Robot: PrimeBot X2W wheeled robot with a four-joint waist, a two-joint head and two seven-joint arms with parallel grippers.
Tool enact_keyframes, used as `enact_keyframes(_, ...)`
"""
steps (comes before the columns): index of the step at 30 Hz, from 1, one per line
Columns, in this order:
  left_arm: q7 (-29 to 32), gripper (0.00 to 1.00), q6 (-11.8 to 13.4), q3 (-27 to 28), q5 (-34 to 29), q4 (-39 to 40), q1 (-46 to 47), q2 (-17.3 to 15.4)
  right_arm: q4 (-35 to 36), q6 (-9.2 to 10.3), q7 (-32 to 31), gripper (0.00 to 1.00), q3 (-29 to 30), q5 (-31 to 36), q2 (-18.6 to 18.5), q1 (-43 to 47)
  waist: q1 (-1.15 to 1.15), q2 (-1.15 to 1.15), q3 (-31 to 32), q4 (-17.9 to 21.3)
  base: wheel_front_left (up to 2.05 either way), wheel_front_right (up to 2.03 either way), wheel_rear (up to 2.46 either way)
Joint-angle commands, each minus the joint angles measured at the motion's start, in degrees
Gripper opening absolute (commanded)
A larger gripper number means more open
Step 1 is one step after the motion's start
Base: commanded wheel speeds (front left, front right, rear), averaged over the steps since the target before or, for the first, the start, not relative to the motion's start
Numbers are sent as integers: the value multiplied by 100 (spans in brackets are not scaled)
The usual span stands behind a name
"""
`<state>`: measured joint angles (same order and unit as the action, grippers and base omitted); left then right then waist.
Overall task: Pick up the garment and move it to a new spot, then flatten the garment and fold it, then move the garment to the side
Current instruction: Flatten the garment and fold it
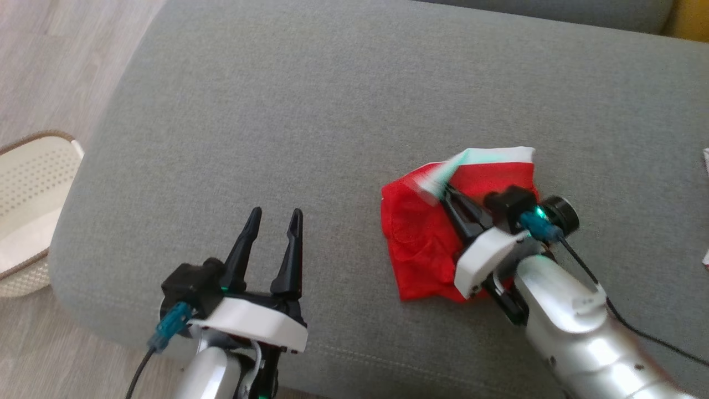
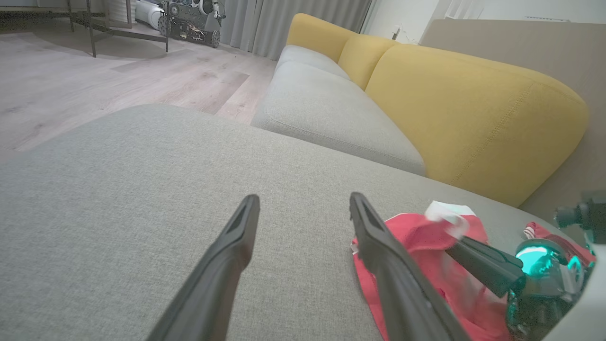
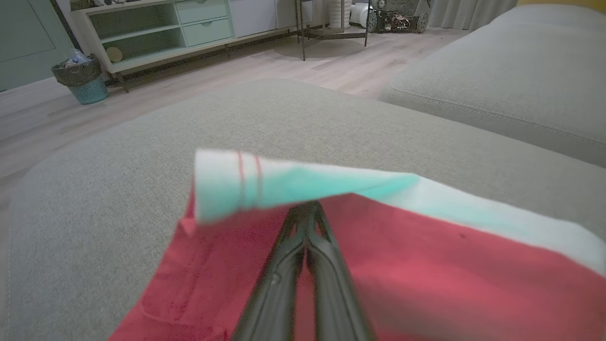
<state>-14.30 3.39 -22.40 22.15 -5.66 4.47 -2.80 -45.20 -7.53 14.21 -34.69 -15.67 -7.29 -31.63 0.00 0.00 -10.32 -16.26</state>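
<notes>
Surface: grey sofa cushion (image 1: 332, 111).

Garment (image 1: 421, 244): red with a white band (image 1: 498, 155). It is mostly flat, with some wrinkles, on the right half of the cushion, toward the near edge.

Right jaws: pressed together, fingers (image 1: 462, 213) laid over the red cloth from the near right. In the right wrist view the fingers (image 3: 303, 246) are seen closed tip to tip on the lower edge of the white band (image 3: 303, 187), with that end of the band pinched and raised off the red cloth (image 3: 426, 265). The band's raised end is blurred in the head view.

Left jaws: spread, nothing between the fingers (image 1: 246, 244). They are held over bare cushion by the near edge, well left of the garment and apart from it. In the left wrist view the garment (image 2: 426, 237) is seen just right of the right-hand finger (image 2: 378, 246); contact cannot be told.

Surroundings:
- A white perforated basket (image 1: 27, 188) is noted on the wooden floor (image 1: 55, 55), left of the cushion.
- A second grey seat (image 2: 326, 113) and yellow backrests (image 2: 473, 109) are noted beyond the far edge.
- A small red-and-white scrap (image 2: 535, 230) is noted right of the garment and is not identifiable.
- A black cable (image 1: 637, 327) is trailed from the right arm across the cushion.

Between the left jaws and the garment, bare cushion is recorded.
</notes>
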Motion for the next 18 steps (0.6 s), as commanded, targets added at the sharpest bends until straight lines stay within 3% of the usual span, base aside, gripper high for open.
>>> enact_keyframes(1, -70, 100, 37, 127, 27, 204, 285, -8, 103, 4, 77, 0, -130, -49, 93, -207, 0, 0, -33, -34, 0, 0, 0)
enact_keyframes(9, -70, 100, 94, 66, 105, 227, 319, -8, -83, 4, 78, 0, -446, -263, 132, -625, 0, 0, -121, -172, 0, 0, 0)
enact_keyframes(18, -70, 100, 111, 205, 87, 215, 292, -8, -22, 4, 78, 0, 532, 174, -151, -286, 0, 0, -58, -18, 0, 0, 0)
